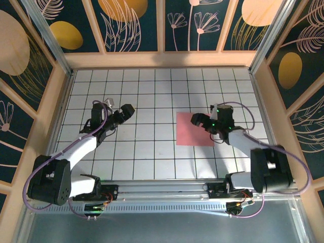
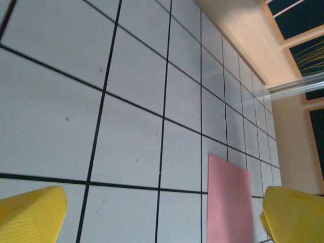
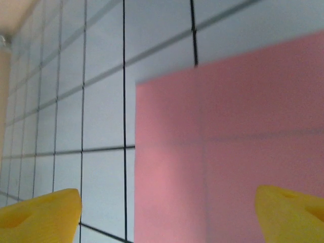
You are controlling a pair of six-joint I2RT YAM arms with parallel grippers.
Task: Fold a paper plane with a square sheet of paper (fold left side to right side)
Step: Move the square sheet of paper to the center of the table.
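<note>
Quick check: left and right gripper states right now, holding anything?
Left gripper: open, holding nothing.
Right gripper: open, over the square sheet of paper, not gripping it.

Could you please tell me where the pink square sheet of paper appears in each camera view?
Top external: the square sheet of paper lies flat, right of centre.
Left wrist: the sheet is at the bottom edge, right of centre.
Right wrist: the sheet covers the right and lower area.
Shared landmark: the black grid lines of the table.
</note>
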